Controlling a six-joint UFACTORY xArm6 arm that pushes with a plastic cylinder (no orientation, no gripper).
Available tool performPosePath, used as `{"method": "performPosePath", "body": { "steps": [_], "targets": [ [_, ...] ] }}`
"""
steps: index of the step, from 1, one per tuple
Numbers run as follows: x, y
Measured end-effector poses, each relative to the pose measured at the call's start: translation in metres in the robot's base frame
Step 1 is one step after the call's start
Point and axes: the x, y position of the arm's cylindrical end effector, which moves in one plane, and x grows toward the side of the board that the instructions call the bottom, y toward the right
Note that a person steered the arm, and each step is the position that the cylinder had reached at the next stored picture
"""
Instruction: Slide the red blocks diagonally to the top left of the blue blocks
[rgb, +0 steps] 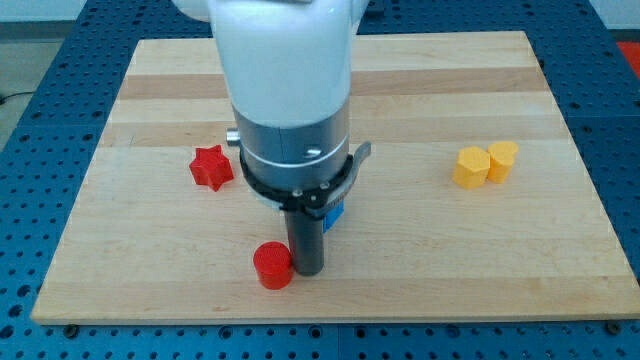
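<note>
A red star-shaped block (211, 167) lies on the wooden board (440, 250) at the view's left. A red round block (272, 265) sits near the view's bottom edge of the board. My tip (307, 270) is at the round red block's right side, touching or almost touching it. A blue block (334, 215) shows only as a small corner behind the rod, just right of it; the arm hides the rest, and any other blue block is hidden.
Two yellow blocks (470, 167) (502, 159) sit side by side at the view's right. The arm's white and grey body (287, 90) covers the board's middle top. A blue perforated table surrounds the board.
</note>
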Motion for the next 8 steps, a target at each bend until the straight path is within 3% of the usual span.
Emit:
{"method": "performPosePath", "body": {
  "steps": [1, 3, 5, 7, 8],
  "targets": [
    [0.022, 0.0],
    [0.015, -0.077],
    [0.012, -0.077],
    [0.008, -0.03],
    [-0.017, -0.044]
  ]
}}
